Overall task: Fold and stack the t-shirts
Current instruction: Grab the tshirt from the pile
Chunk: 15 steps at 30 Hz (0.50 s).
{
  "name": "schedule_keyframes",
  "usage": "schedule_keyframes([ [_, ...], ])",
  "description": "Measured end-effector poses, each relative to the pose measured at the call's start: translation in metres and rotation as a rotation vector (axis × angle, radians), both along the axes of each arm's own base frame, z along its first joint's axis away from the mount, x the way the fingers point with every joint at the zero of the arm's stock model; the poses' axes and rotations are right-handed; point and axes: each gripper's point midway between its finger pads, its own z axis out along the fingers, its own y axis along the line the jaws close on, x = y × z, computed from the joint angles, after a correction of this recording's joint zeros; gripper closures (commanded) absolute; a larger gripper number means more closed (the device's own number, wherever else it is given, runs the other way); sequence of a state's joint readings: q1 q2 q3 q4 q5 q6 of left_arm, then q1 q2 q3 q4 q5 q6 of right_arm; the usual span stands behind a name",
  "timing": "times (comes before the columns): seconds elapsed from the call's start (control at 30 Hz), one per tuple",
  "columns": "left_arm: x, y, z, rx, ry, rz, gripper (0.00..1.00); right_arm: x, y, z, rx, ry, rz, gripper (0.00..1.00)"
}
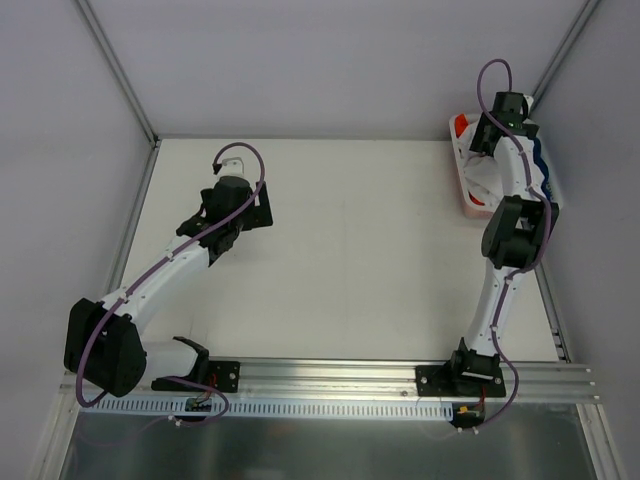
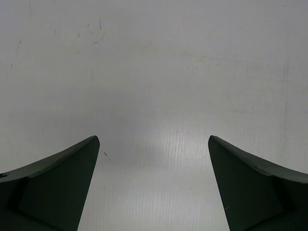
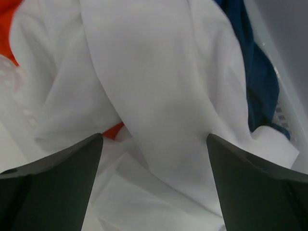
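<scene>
Crumpled t-shirts fill the white basket [image 1: 466, 196] at the table's far right: a white t-shirt [image 3: 159, 82] on top, an orange t-shirt [image 3: 6, 24] under it at the left, a dark blue t-shirt [image 3: 257, 72] at the right. In the top view the orange t-shirt [image 1: 461, 125] and the blue t-shirt [image 1: 542, 165] peek out beside the arm. My right gripper [image 3: 154, 144] hangs open just over the white cloth, holding nothing. My left gripper [image 2: 153, 144] is open over bare table [image 2: 154, 72], far left of the basket [image 3: 288, 113].
The left arm's wrist [image 1: 235, 205] sits over the table's left middle. The right arm [image 1: 515, 235] reaches along the right edge into the basket. Grey walls and metal posts close in the back and sides. A rail [image 1: 330, 375] runs along the near edge.
</scene>
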<state>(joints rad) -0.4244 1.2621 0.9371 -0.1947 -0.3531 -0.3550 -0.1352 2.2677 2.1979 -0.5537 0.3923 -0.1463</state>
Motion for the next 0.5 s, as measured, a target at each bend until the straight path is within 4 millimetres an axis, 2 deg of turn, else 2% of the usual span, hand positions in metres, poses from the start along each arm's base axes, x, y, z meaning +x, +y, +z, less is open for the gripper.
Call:
schedule_keyframes([
  [0.2,0.001,-0.001,0.001,-0.004,-0.003,-0.003,0.01,-0.026,0.01,-0.039,0.021,0.119,0.01,0.06],
  [0.27,0.001,-0.001,0.001,-0.004,-0.003,-0.003,0.01,-0.03,0.013,-0.044,0.028,0.135,0.018,0.15],
  [0.3,0.001,-0.001,0.001,-0.004,-0.003,-0.003,0.01,-0.032,0.014,-0.044,0.031,0.136,0.019,0.21],
  [0.33,0.0,-0.001,0.0,-0.004,-0.002,-0.003,0.01,-0.034,0.015,-0.043,0.032,0.135,0.019,0.35],
  [0.4,0.0,-0.001,0.0,-0.004,-0.002,-0.003,0.01,-0.036,0.015,-0.039,0.031,0.131,0.019,0.46],
  [0.5,0.0,-0.001,-0.001,-0.003,0.0,-0.003,0.01,-0.037,0.015,-0.033,0.026,0.125,0.019,0.92],
])
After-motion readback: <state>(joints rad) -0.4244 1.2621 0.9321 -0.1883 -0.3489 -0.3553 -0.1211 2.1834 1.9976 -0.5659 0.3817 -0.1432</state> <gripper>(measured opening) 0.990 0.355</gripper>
